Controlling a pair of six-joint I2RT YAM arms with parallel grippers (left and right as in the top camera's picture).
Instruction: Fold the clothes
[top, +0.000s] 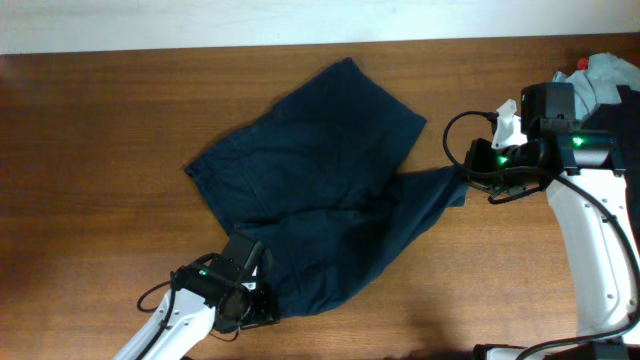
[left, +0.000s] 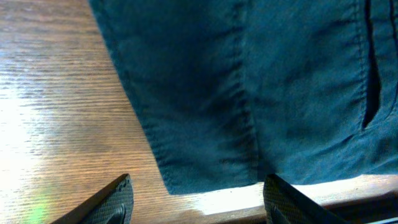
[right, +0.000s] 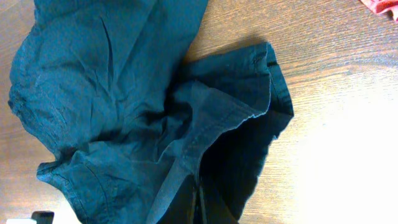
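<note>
left gripper (top: 262, 310) part open, fingertips (left: 118, 199) either side of the near hem corner of the navy shorts (top: 320, 180), right gripper (top: 468, 180) clamped on one leg's hem, shorts mid-table (top: 100, 120), lying diagonally, legs pointing far-right

Navy shorts (top: 320, 190) rumpled mid-table, one end lifted by the right gripper, other clothes (top: 607, 72) heaped far right

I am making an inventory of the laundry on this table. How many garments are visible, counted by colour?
Navy-blue shorts: 1
Light grey garment: 1
Red garment: 1
Total: 3. The grey and red ones lie at the picture's edge and show only in part.
</note>
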